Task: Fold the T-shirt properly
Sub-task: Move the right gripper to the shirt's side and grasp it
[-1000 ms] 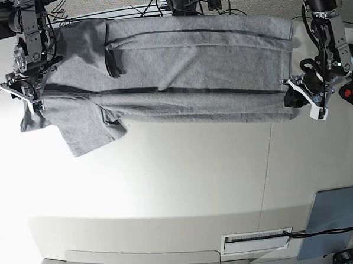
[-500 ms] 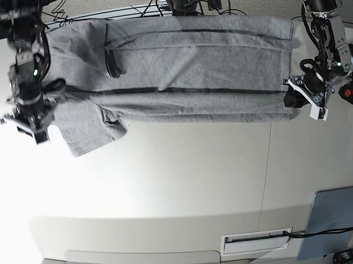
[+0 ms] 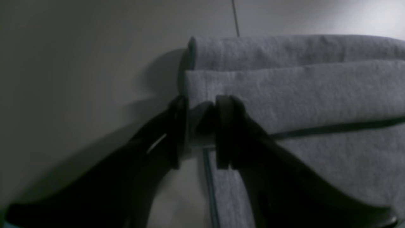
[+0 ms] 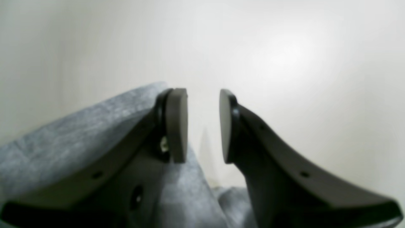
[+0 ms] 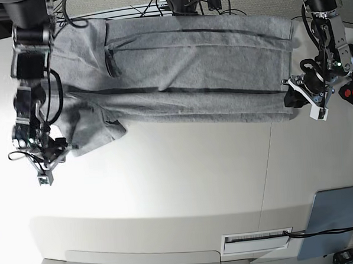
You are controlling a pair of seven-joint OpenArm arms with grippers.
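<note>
No legible text, perhaps through blur.

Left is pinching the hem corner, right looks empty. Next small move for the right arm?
Probably bring the right gripper back onto the loose sleeve and pinch it. Its jaws are apart on nothing, beside the shirt, while the left gripper holds the hem.
</note>
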